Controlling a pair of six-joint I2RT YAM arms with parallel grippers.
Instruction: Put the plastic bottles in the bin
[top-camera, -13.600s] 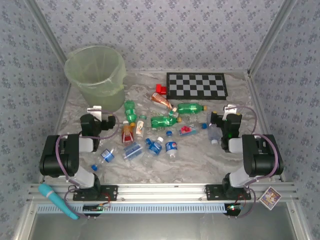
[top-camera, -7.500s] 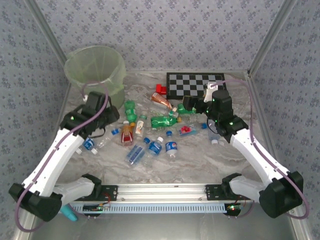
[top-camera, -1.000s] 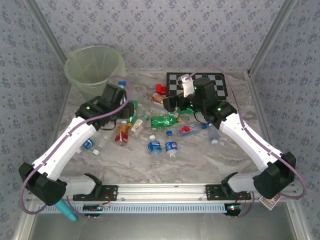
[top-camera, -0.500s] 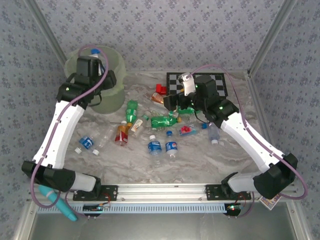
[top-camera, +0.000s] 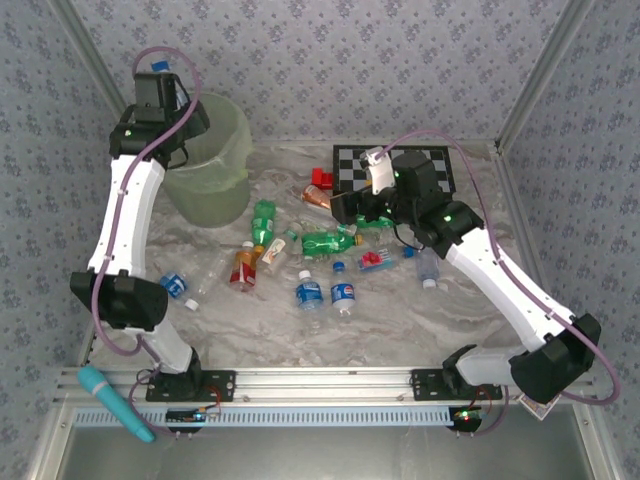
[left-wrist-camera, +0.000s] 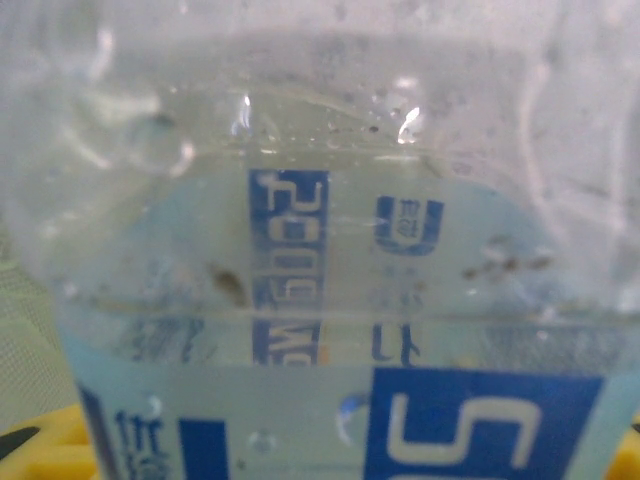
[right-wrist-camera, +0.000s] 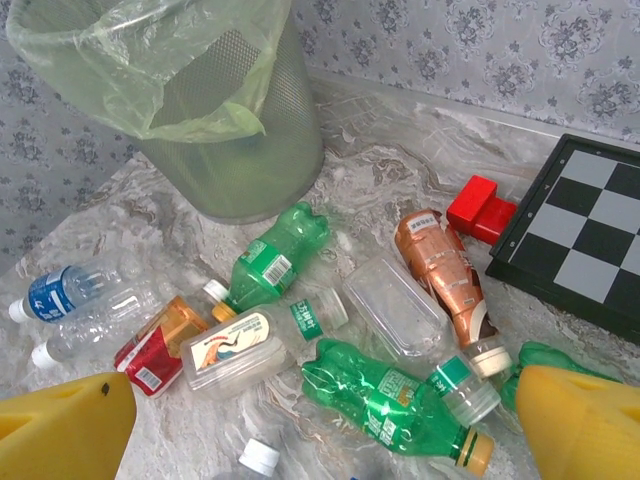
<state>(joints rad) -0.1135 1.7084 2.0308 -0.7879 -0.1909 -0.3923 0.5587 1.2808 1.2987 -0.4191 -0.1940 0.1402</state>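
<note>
Left wrist: left jaws release clear bottle — blue label, white "S"; right jaws open wide.

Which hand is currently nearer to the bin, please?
Left. The left hand, releasing a clear bottle, hangs at the bin's rim; the right hand hovers open above a green bottle, well to the bin's right.

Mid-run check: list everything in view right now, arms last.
Bin: one, pale green, far left.
Green bottles: three, centre.
Orange-red bottles: two, centre.
Clear bottles: several, blue labels, near side.
Checkerboard: one, black-and-white, back, right of centre.
Red block: one, beside the checkerboard.
Small red item: one, centre-right.
Teal tool: one, front rail.
Left gripper: raised by bin, releasing blue-labelled clear bottle.
Right gripper: open, yellow fingers, above centre pile.
</note>
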